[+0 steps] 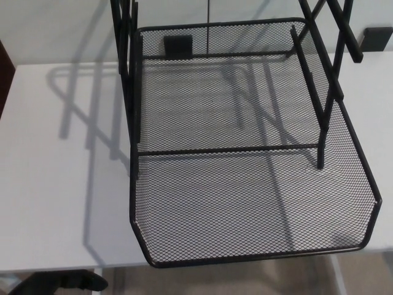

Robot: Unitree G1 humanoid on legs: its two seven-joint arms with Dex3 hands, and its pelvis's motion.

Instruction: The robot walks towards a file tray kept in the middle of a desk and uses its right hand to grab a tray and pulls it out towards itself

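The mesh tray (245, 203) fills the frame's centre, jutting past the white desk (61, 184) edge; only part of the left robot hand shows, so finger state can't be told.

You are looking at an office-style desk setup: a plain white desk (55, 203) stands against a pale wall (55, 31), and on it sits a black wire-mesh file tray (245, 203) in an upright metal frame (126, 92), the sort of stacking organiser used for papers. You can see the tray's front edge reaching past the desk's near edge, with beige floor (245, 279) showing below it. A small black block (376, 38) at the desk's far right edge is too unclear for you to identify.
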